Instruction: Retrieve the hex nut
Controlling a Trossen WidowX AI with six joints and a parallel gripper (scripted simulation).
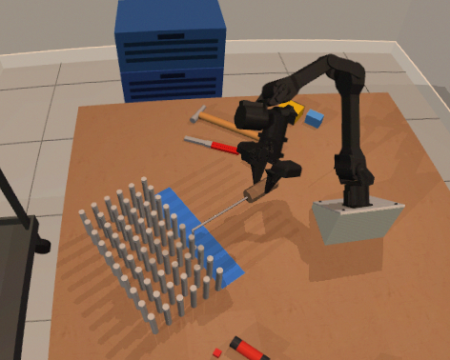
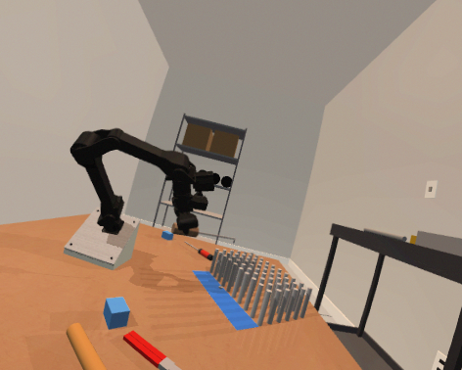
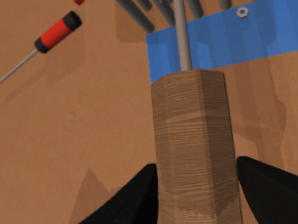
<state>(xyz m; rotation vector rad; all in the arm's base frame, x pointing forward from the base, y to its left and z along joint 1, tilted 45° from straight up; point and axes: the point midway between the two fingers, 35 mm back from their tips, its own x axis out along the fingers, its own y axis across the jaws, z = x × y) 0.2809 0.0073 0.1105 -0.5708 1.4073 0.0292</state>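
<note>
Already the jaws pinch the faceted wooden handle [image 3: 194,145] of the hook tool, its grain banded in browns; from the wrist view the black fingers press the handle's sides; beyond it a thin, smooth grey metal rod [image 3: 183,40] runs forward over the flat blue taped strip [image 3: 240,47] toward the spacers; the small pale hex nut [image 3: 242,12] lies on that strip, just off to the side of the rod and apart from it, so the dragging-out looks done; from above, the rod's tip [image 1: 194,230] sits at the front row of the spacers [image 1: 147,238], plain grey upright cylinders that all appear standing; what seems left is to draw the rod back from the field, lay the tool on the brown counter [image 1: 280,286] away from nut and spacers, spread the jaws and lift the arm away; farther off lie a red-handled screwdriver [image 3: 55,32] and a hammer [image 1: 223,124]
</note>
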